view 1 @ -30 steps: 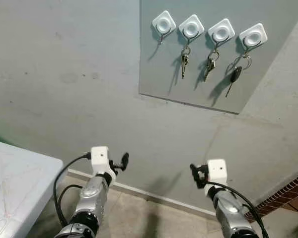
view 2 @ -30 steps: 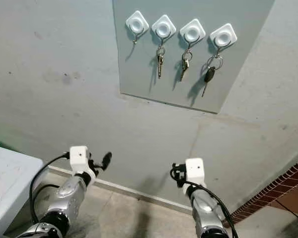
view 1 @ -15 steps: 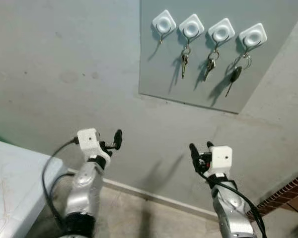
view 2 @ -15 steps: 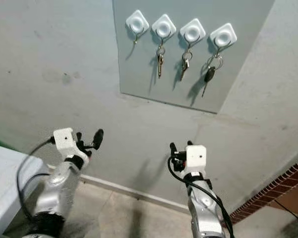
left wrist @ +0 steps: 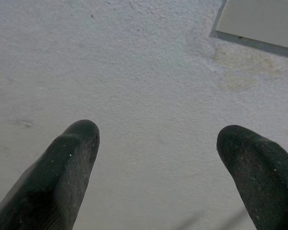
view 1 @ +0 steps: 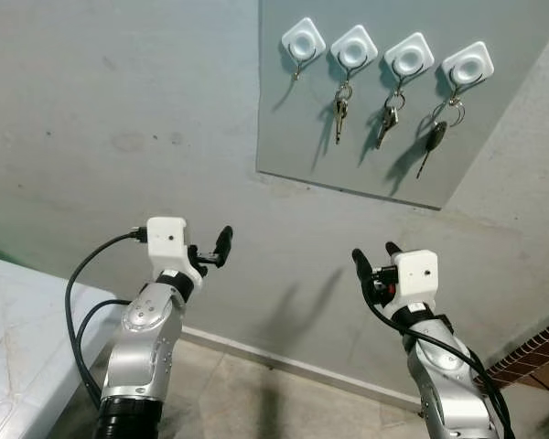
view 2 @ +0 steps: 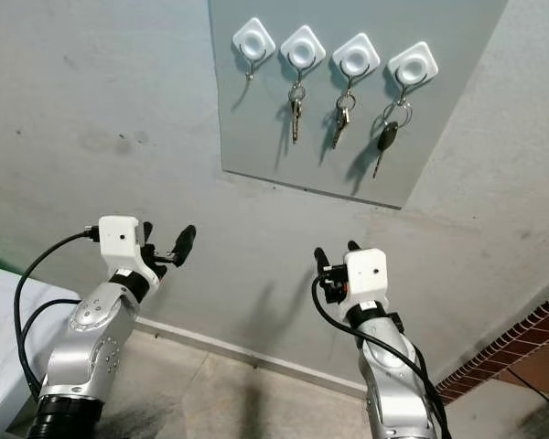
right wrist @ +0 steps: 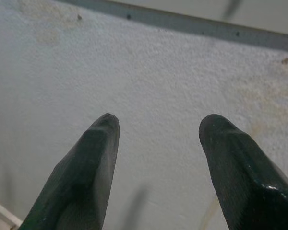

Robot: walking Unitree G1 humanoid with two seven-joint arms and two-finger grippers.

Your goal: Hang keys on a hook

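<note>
A grey wall panel (view 1: 348, 155) carries four white hooks in a row. The leftmost hook (view 1: 302, 43) is bare; the next two hold small key bunches (view 1: 339, 108), and the rightmost a black-headed car key (view 1: 433, 139). Below the panel, the left claw (view 1: 215, 251) and right claw (view 1: 373, 262) both gape, empty, fingers spread before plain wall.

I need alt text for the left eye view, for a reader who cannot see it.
Four white hooks sit in a row on a grey panel on a wall: the leftmost hook is empty, and keys hang from the other three. Below, the left gripper and right gripper are raised toward the wall, both open and empty.
</note>
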